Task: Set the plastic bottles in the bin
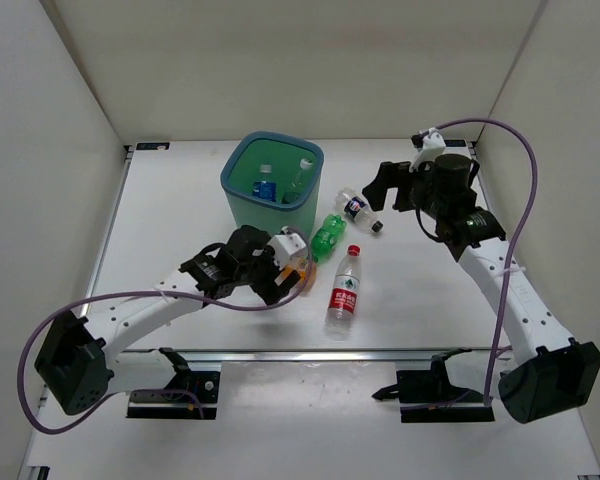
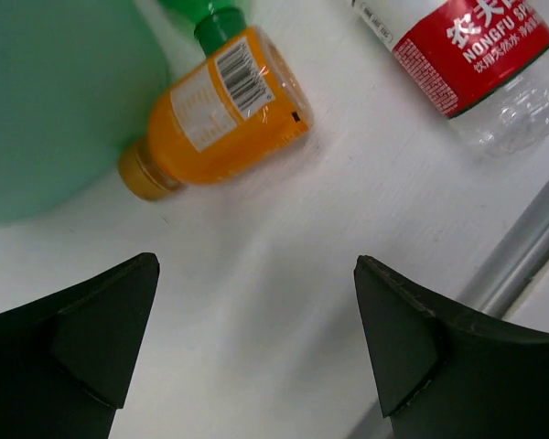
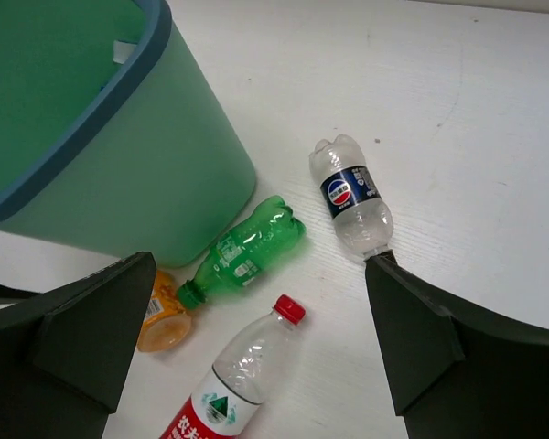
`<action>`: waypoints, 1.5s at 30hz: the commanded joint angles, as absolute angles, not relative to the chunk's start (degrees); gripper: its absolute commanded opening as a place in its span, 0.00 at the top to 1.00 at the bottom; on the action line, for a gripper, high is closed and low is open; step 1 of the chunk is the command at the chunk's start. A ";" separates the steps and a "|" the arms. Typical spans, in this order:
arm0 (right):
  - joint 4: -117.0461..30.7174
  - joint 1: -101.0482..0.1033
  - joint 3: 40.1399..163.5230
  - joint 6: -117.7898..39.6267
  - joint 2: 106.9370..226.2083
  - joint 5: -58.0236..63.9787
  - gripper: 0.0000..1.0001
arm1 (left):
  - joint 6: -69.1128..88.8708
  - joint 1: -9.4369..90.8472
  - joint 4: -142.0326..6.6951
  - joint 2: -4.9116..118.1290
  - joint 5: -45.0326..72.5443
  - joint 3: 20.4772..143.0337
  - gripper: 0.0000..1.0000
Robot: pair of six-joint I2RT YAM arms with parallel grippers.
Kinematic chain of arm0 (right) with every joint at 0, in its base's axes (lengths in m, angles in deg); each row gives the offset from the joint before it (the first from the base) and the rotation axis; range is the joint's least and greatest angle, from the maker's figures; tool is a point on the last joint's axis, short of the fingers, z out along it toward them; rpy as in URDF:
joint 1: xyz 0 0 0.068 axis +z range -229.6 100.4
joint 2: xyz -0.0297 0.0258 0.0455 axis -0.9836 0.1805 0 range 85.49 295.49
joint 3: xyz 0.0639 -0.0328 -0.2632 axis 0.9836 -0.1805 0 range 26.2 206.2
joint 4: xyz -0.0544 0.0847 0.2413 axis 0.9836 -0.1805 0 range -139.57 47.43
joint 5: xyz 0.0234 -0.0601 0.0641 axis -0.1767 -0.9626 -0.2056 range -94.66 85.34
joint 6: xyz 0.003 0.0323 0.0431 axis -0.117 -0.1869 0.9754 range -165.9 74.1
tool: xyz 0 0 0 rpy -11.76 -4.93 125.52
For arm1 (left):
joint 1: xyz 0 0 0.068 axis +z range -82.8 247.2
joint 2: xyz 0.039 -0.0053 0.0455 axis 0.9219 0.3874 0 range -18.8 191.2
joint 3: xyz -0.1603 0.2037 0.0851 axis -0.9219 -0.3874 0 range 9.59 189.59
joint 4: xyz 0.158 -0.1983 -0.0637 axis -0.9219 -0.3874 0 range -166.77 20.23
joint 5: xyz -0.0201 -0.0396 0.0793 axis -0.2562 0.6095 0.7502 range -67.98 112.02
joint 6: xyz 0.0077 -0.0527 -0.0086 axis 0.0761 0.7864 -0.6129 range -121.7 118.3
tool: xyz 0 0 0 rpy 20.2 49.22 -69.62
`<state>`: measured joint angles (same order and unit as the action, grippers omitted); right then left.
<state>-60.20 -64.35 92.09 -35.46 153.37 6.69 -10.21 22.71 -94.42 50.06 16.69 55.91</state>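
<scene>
step: grab orange bottle [image 2: 215, 114] | left end effector [image 2: 256, 265]: released, near it | right end effector [image 3: 261, 263]: released, empty | tip: straddle its body, avoid bin [image 2: 55, 101] wall

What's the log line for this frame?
left gripper open, empty, orange bottle ahead | right gripper open, empty | bin holds blue-label bottle, clear bottle | table: green bottle, navy-label bottle, red-label bottle
</scene>
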 commanded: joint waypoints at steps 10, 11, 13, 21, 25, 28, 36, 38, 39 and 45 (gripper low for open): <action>-59.70 -73.00 88.07 -34.12 151.06 16.77 0.04 | -43.96 20.01 -95.87 52.04 6.99 58.18 0.01; -59.88 -73.70 88.68 -34.64 151.49 17.83 0.04 | -43.19 20.18 -93.61 52.13 6.29 58.28 0.02; -61.19 -74.15 88.95 -35.34 152.55 18.53 0.04 | -42.65 20.97 -92.28 53.09 2.26 59.15 0.02; -63.22 -72.66 88.34 -35.88 155.36 21.35 0.04 | -47.32 21.06 -99.13 67.59 4.18 68.99 0.01; -64.88 -74.15 88.16 -36.23 156.24 22.85 0.04 | -50.38 21.67 -96.84 67.87 4.53 69.18 0.01; -64.98 -75.11 88.69 -36.58 156.77 23.37 0.05 | -52.40 22.82 -94.73 68.39 3.74 68.74 0.01; -67.17 -75.21 88.34 -37.19 157.29 22.84 0.05 | -58.47 22.73 -96.14 75.59 3.12 70.50 0.01; -67.70 -75.38 88.34 -37.28 157.39 22.93 0.05 | -57.86 23.43 -94.39 76.65 -0.20 70.41 0.01; -67.27 -75.29 87.90 -37.37 157.47 22.59 0.05 | -57.60 23.26 -93.34 76.39 -0.65 70.06 0.01; -66.48 -76.00 86.49 -36.49 156.86 23.28 0.07 | -55.50 23.08 -89.90 78.06 0.40 69.45 0.02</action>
